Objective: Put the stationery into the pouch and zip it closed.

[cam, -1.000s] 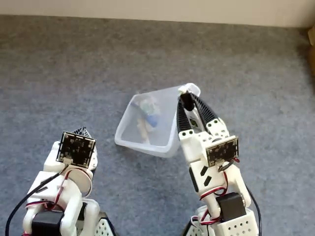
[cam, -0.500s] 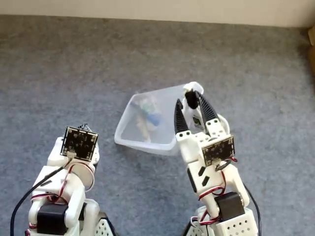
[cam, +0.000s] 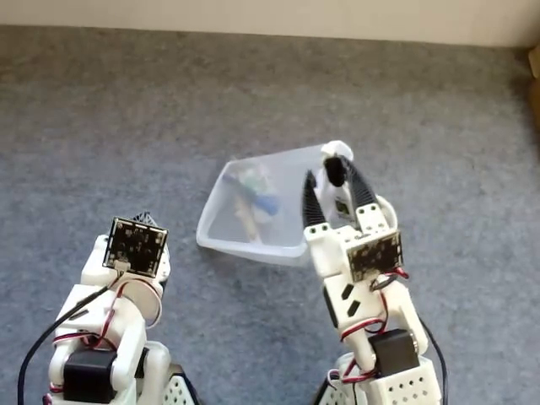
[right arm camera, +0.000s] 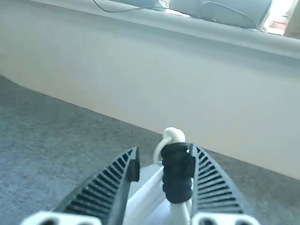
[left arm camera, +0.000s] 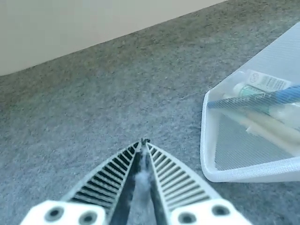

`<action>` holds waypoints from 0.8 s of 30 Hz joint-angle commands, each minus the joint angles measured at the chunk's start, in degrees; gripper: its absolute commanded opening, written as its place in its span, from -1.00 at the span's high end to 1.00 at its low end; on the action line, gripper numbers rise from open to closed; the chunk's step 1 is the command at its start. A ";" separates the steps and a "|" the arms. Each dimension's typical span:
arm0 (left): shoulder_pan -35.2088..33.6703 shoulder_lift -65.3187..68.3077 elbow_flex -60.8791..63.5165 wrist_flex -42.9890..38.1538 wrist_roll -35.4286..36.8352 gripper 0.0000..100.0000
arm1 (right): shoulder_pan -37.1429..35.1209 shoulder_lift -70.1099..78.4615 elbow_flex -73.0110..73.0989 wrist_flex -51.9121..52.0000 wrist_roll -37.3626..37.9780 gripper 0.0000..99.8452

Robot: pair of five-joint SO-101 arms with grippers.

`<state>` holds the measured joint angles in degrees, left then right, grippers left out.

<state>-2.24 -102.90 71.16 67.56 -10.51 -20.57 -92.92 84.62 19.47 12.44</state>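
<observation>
Beneath me lies a grey carpet [cam: 126,118], short-piled and flecked, spreading left, right and out to the far side. There it meets a plain pale wall [cam: 253,13], which has a ledge [right arm camera: 197,26] along its top and a thin dark cable [right arm camera: 112,3] on that. At the far right edge I see a sliver of something brown [cam: 535,76], too little to tell what.

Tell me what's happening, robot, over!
Left gripper shut, off the pouch. Right gripper open around the zipper pull. Stationery inside. Nothing blocking.
</observation>
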 commanded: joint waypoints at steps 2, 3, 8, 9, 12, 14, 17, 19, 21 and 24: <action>-0.57 -0.31 -0.13 -1.41 0.62 0.99 | 4.18 1.10 -3.38 5.14 0.53 0.71; -0.57 -0.31 -0.13 -1.41 0.62 0.99 | 4.44 1.10 -4.44 6.55 0.53 0.71; -0.57 -0.31 -0.13 -1.41 0.62 0.99 | 4.62 1.10 -6.55 8.31 0.53 0.71; -0.57 -0.31 -0.13 -1.41 0.62 0.99 | 4.62 1.10 -6.64 8.40 0.53 0.71; -0.57 -0.31 -0.13 -1.41 0.53 0.99 | 4.70 1.01 -6.73 8.48 0.53 0.71; -0.57 -0.31 -0.13 -1.41 0.53 0.99 | 4.79 0.04 -6.73 8.57 0.70 0.72; -0.57 -0.31 -0.04 -1.41 0.53 0.99 | 4.79 -7.25 -6.73 11.12 0.79 0.72; -0.57 -0.31 -0.04 -1.41 0.53 0.99 | 4.70 -13.41 -6.90 15.08 0.88 0.72; -0.66 -0.31 0.04 -1.41 0.53 0.99 | 4.53 -12.62 -9.45 17.27 0.88 0.72; -0.66 -0.31 0.04 -1.76 0.44 0.99 | 4.53 -9.80 -12.53 17.54 0.97 0.72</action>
<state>-2.24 -102.90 71.43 67.47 -10.51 -16.26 -103.91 77.49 36.62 12.53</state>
